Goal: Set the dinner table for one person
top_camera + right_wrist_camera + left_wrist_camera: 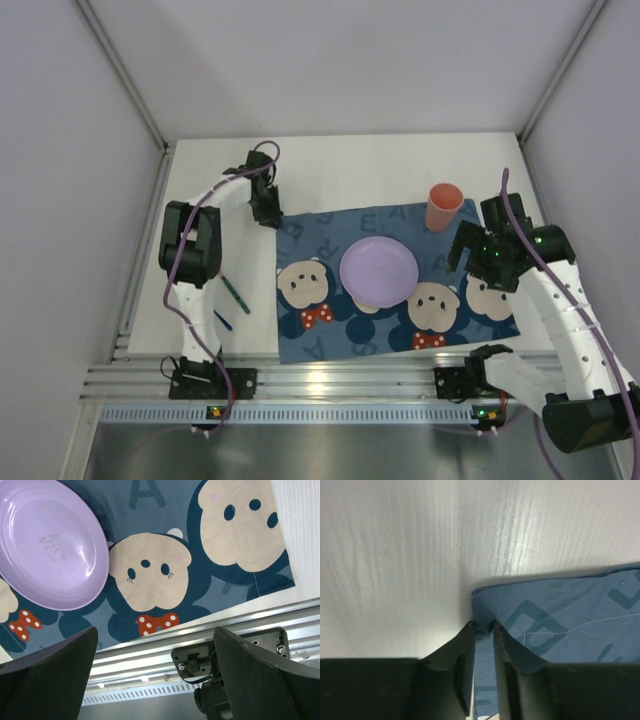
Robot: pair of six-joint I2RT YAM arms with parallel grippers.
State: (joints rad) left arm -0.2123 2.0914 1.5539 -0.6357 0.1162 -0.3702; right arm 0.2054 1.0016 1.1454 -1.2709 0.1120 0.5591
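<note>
The white dinner table [400, 165] carries a dark blue mouse-print placemat [330, 330]. On the mat lies a lilac plate [378, 271], and an orange cup [444, 207] stands at its far right corner. My left gripper [266, 214] is down at the mat's far left corner. In the left wrist view the left gripper [483, 626] has its jaws drawn narrow, with the placemat [570, 610] corner pinched between the tips. My right gripper [468, 256] hovers open over the mat's right part. In the right wrist view the right gripper [156, 630] holds nothing, with the plate [47, 545] at upper left.
A green-handled utensil [236, 294] and a blue one [222, 320] lie on the table left of the mat. The ribbed aluminium rail [330, 380] runs along the near edge and shows as the rail [150, 655] under the right fingers. Grey walls enclose the table.
</note>
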